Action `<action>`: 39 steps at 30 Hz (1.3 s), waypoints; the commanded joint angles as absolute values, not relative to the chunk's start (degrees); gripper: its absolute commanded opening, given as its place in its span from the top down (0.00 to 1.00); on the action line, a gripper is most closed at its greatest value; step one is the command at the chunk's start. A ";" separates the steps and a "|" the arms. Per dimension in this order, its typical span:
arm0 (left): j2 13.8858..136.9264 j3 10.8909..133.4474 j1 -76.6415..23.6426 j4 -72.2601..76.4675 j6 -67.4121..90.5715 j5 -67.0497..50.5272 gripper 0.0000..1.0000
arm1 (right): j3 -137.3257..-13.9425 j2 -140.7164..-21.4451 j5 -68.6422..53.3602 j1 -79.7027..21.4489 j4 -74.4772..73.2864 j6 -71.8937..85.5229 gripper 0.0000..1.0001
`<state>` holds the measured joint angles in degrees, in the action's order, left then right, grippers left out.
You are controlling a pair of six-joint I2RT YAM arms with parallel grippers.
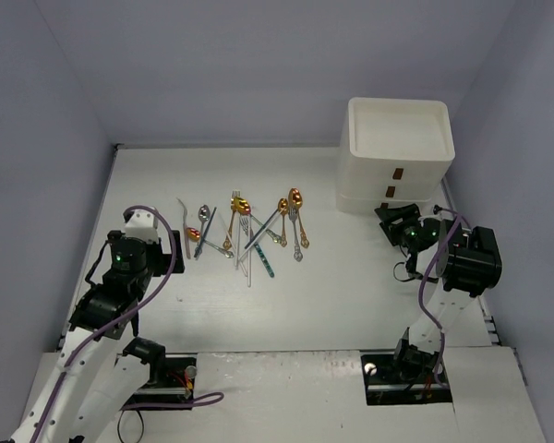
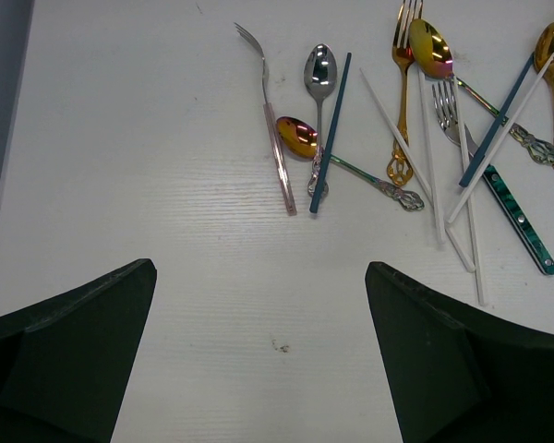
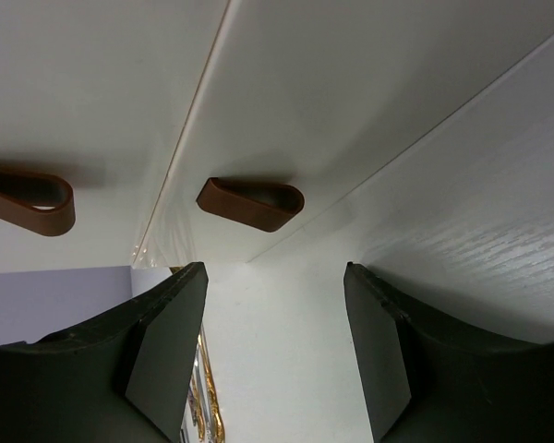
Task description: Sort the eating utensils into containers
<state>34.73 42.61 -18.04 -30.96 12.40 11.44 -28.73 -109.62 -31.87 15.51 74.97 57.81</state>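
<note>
L gripper [image 2: 258, 286] spread as wide as poss, nothing betw fingers, nothing held; poised over bare table [image 1: 332, 295], on near side of utensils [image 1: 249, 231], apart from them. Utensils in loose crisscross heap mid-table, left of centre; in L wrist view pink-handled fork [image 2: 277, 157] leftmost, silver spoon [image 2: 320, 69] just beside, gold spoon [image 2: 431, 48] and teal-handled piece [image 2: 517, 217] further R, several overlapping. Cabinet [image 1: 397, 161] at far R corner of table, well apart from heap, drawers shut. R gripper [image 3: 270, 277] low at cabinet front, jaws partway apart, gripping nothing; brown handle [image 3: 251, 203] of drawer nearest tabletop just ahead of fingertips, not betw them; 2nd handle [image 3: 28, 198] off to one side.
</note>
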 commanded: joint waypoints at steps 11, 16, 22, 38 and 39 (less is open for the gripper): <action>36.44 43.77 -18.37 -27.39 11.74 11.51 0.04 | -35.33 -110.21 -36.91 16.79 97.21 57.30 0.42; 36.73 43.69 -18.37 -27.34 11.78 11.34 0.03 | -36.04 -110.56 -37.53 16.87 97.99 57.39 0.44; 36.91 43.77 -18.37 -27.51 11.78 11.25 0.03 | -36.30 -111.09 -37.97 16.95 98.53 57.57 0.46; 37.35 43.73 -18.37 -27.38 11.73 10.99 0.04 | -38.61 -111.45 -38.57 17.49 99.72 58.04 0.52; 37.35 43.69 -18.37 -27.34 11.77 10.99 0.04 | -38.74 -111.45 -38.66 17.49 99.67 58.09 0.53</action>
